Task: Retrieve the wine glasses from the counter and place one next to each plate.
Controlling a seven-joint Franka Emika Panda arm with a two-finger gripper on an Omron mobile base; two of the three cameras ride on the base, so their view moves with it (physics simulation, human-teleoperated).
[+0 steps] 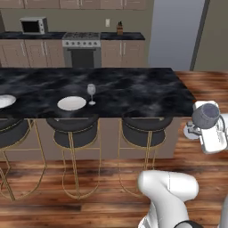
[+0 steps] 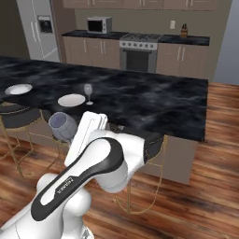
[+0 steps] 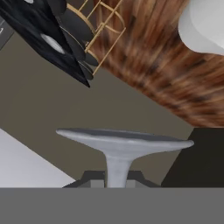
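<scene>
tool (image 3: 116,183) clamped on wine glass (image 3: 122,146) stem

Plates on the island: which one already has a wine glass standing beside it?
The right-hand plate; a wine glass stands upright just right of it. The plate at the left edge has none beside it.

Domestic kitchen, rendered; black marble island surface (image 1: 133,89) with gold-legged stools (image 1: 73,133); steel gas range (image 1: 81,44), microwave (image 1: 33,25), wooden cabinets (image 1: 26,52), refrigerator (image 2: 39,30); plank wood floor (image 1: 89,205).

Both base views overlook the island (image 1: 133,93) from behind.
</scene>
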